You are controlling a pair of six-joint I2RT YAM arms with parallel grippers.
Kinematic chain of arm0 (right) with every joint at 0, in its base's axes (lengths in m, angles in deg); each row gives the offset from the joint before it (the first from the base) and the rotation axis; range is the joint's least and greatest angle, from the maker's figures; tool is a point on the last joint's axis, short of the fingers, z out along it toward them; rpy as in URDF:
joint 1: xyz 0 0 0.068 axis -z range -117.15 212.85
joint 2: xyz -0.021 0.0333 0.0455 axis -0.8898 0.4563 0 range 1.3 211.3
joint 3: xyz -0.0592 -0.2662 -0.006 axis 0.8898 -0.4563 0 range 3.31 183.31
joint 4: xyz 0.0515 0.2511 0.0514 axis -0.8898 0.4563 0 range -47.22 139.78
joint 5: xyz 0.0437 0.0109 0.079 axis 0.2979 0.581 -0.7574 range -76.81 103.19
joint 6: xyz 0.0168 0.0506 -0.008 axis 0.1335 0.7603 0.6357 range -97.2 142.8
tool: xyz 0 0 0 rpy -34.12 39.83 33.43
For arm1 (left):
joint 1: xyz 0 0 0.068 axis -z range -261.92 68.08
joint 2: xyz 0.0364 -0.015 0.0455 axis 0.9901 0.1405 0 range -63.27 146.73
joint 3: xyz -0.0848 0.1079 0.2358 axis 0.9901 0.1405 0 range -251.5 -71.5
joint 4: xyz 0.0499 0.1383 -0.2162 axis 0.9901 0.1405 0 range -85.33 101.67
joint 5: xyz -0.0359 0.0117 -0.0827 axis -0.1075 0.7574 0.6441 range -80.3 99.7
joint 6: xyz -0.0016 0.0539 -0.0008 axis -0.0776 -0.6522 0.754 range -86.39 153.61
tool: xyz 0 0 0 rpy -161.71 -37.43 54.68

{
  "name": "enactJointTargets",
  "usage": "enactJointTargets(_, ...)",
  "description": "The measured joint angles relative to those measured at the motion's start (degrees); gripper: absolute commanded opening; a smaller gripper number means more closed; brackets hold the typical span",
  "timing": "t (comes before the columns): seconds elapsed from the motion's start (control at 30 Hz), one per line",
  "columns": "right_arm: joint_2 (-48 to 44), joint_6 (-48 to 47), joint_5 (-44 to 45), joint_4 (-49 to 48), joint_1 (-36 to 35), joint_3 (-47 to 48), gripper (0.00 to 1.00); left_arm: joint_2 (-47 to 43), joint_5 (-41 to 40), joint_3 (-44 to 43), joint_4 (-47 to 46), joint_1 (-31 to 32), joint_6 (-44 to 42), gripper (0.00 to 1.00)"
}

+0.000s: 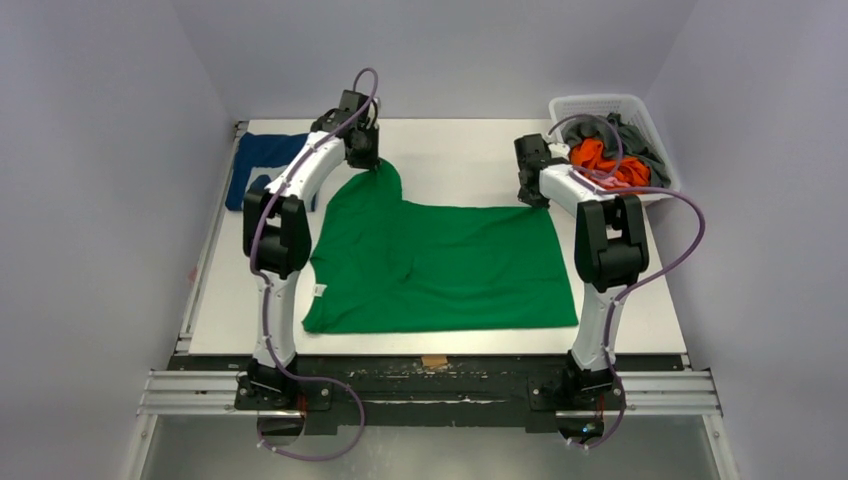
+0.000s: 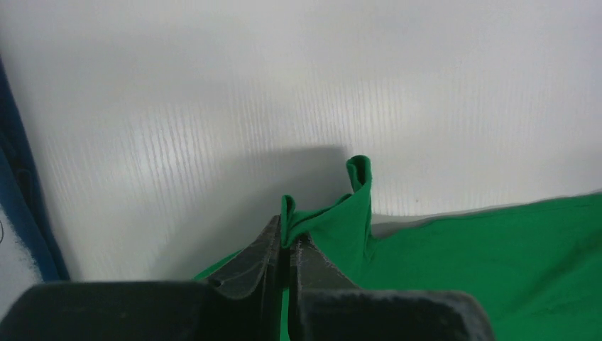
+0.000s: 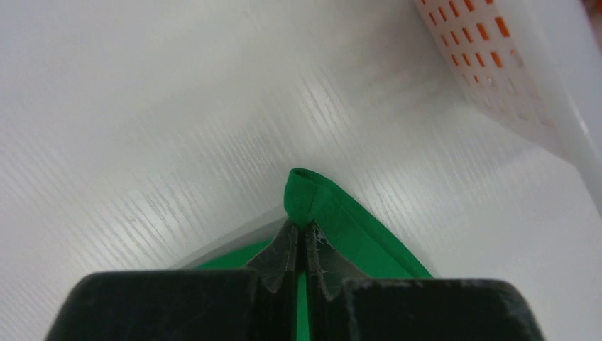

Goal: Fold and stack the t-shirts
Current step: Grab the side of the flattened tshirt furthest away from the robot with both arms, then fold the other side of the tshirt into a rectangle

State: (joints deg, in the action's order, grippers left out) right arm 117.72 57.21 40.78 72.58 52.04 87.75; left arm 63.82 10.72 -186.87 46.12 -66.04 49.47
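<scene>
Two grippers each pinched a far corner of the green t-shirt [image 1: 440,265], which lay spread on the table [image 1: 460,150]. The left gripper [image 2: 287,245] clamped a bunched fold at its far left, the right gripper [image 3: 307,241] a rolled edge at its far right, likely to fold the far edge toward the near hem. Right of the green t-shirt, a white slotted basket [image 1: 600,102] held a crumpled orange t-shirt [image 1: 600,160] and a grey t-shirt [image 1: 635,140]. A navy t-shirt [image 1: 262,160] lay to the green one's left

Plain green t-shirt [image 1: 440,265], white table [image 1: 460,160]
</scene>
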Motion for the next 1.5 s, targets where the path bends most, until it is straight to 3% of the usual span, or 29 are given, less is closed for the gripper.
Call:
enactJointTargets(0.23,-0.79,-2.86,-0.59,-3.43,0.00,-0.20,0.00,0.02,1.16,0.48,-1.84,-0.07,-0.50,0.00)
enactJointTargets(0.47,-10.19,-3.72,-4.92,-5.55,-0.11,-10.12,0.00,-6.97,3.89,17.38,-7.65,0.57,-0.94,0.00)
enactJointTargets(1.03,-32.52,-3.63,-9.33,-6.12,-0.76,-27.93,0.00,-39.21,1.16,53.70,-20.20,5.14,1.84,0.00)
enactJointTargets(1.5,-33.94,-3.63,-6.49,-3.15,-0.74,-30.08,0.00,-53.55,-2.12,68.19,-22.64,6.80,5.16,0.00)
